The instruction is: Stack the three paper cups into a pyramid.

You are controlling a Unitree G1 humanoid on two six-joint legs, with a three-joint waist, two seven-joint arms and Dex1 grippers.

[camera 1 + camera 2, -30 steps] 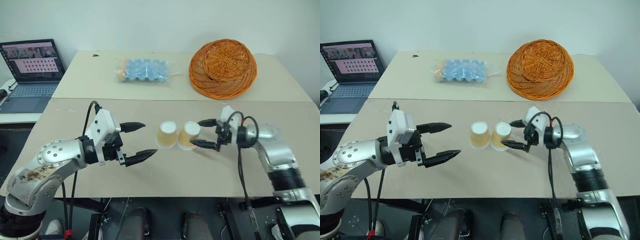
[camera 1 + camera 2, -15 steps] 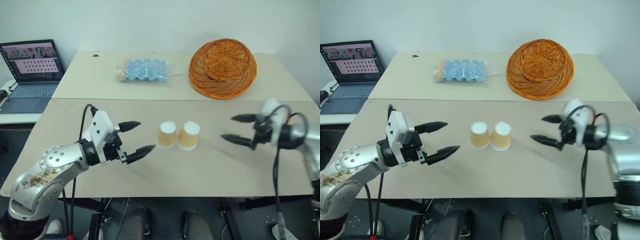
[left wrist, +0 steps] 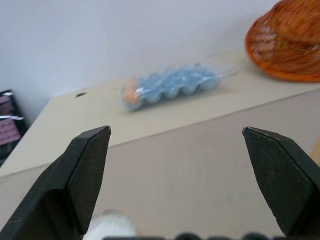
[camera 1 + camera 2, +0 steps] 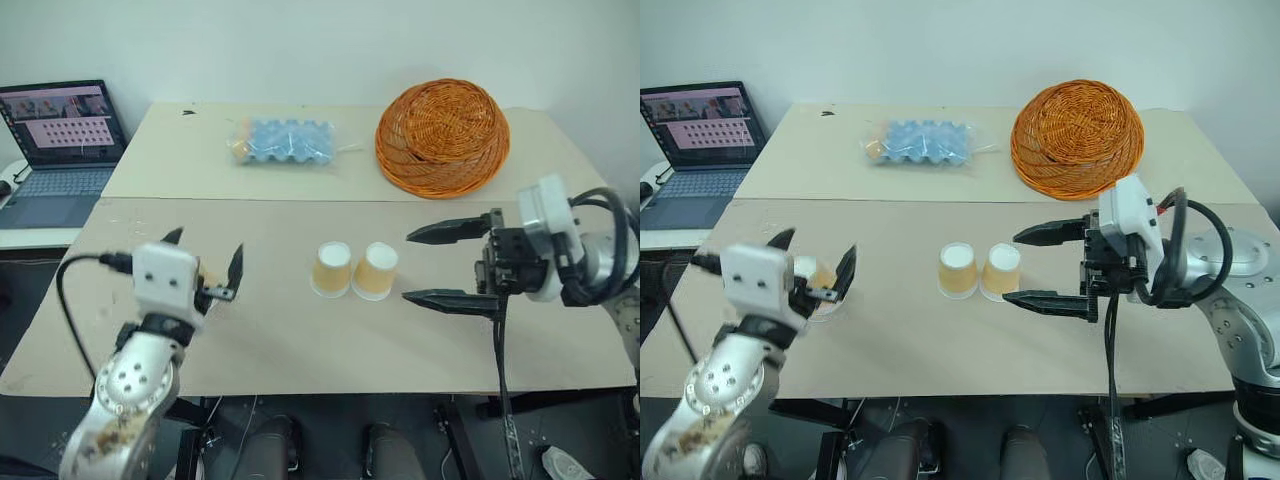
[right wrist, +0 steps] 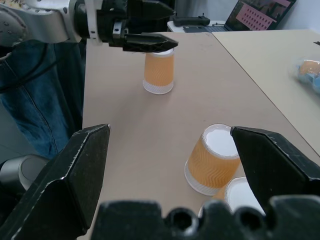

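While both arms hung over the near table (image 4: pixel 300 340), neither had hold of anything. Nearest, on the left, the left gripper (image 4: pixel 812 262) pointed away across the table with its fingers spread wide, and a third cup (image 5: pixel 159 71) stood upside down on the table at its fingertips; in the right wrist view one black finger (image 5: pixel 150 42) lay across that cup's top, though I could not tell whether it touched. From the head views this cup (image 4: pixel 821 276) peeped out between the fingers, mostly hidden by the gripper body.

On the right, the right gripper (image 4: pixel 424 266) pointed leftward, its fingers wide apart, one above the other, empty. Its fingertips were just beside the right cup (image 4: pixel 376 271) but apart from it.

At mid-table the left cup (image 4: pixel 333 269) and the right cup stood upside down side by side, white bases up, touching or nearly so at their rims. No cup sat on top of them, so the pyramid was not yet built.

Farther back, on the rear table (image 4: pixel 190 150), lay a blue egg tray (image 4: pixel 284 141) in clear wrap, and to its right an orange basket (image 4: pixel 443 136) turned upside down. At far left a laptop (image 4: pixel 58 140) stood open on a side surface.
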